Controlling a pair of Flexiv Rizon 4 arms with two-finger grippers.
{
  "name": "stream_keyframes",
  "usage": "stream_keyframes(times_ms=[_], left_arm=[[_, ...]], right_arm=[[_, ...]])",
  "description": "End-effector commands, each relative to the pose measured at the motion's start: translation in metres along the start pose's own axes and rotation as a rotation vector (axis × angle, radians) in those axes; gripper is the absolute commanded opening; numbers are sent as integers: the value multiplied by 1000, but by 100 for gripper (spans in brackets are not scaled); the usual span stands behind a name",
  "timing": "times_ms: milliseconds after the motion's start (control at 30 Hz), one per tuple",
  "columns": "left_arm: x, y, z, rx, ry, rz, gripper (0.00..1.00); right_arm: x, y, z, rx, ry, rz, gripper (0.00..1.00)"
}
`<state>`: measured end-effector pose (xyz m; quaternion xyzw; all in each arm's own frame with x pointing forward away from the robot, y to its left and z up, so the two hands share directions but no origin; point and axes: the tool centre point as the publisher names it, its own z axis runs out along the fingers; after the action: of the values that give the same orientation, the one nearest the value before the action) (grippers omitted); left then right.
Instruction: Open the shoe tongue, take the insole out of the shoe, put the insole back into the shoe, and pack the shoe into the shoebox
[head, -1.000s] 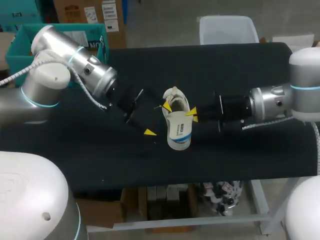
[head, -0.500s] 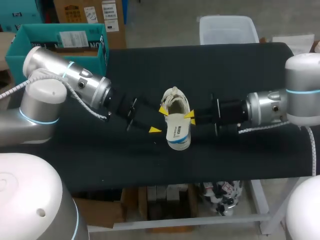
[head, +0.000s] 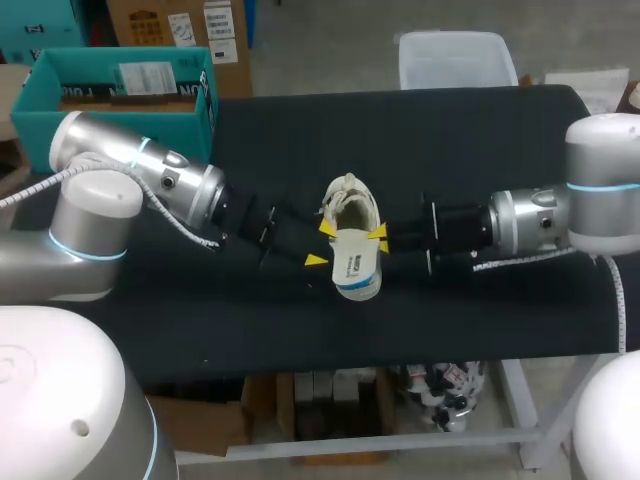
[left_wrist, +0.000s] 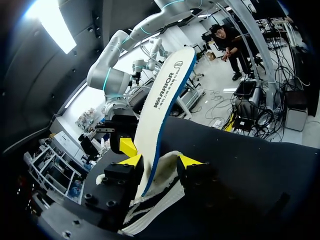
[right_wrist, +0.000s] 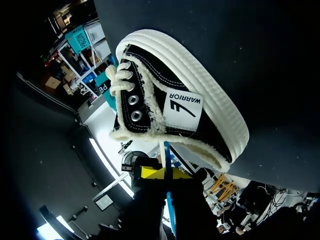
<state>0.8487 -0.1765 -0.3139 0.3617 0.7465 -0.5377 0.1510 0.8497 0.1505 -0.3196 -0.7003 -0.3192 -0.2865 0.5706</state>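
Insole sticking up out of the shoe, mid-table

My right pincer (head: 380, 238) is pinched tight on the insole's (head: 357, 265) edge, and my left pincer (head: 321, 244) gapes around its other edge. The insole looks light and floppy, so I'd hold it mid-length, gently.

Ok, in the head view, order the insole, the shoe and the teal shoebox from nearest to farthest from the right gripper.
1. insole, pinched in the right gripper.
2. shoe, right beside it, mid-table.
3. teal shoebox, far off at the table's far-left corner.
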Motion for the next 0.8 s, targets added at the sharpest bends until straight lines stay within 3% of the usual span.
stream_keyframes(times_ms=[33, 367, 433, 500, 533, 800], left_arm=[[1, 6, 6, 2, -13, -4, 44], [-4, 14, 13, 7, -56, -26, 39], [-5, 14, 14, 8, -64, -27, 30], [-7, 14, 15, 10, -66, -27, 6], [-8, 14, 17, 10, -67, -26, 0], [-15, 19, 24, 5, -50, -27, 0]], right_arm=[[0, 5, -1, 11, 4, 1, 0], [-2, 9, -1, 16, 5, 15, 0], [-3, 10, -1, 16, 5, 16, 0], [-3, 11, -1, 15, 4, 18, 0], [-3, 11, -1, 14, 4, 19, 0], [-6, 15, 2, 12, 7, 22, 0]])
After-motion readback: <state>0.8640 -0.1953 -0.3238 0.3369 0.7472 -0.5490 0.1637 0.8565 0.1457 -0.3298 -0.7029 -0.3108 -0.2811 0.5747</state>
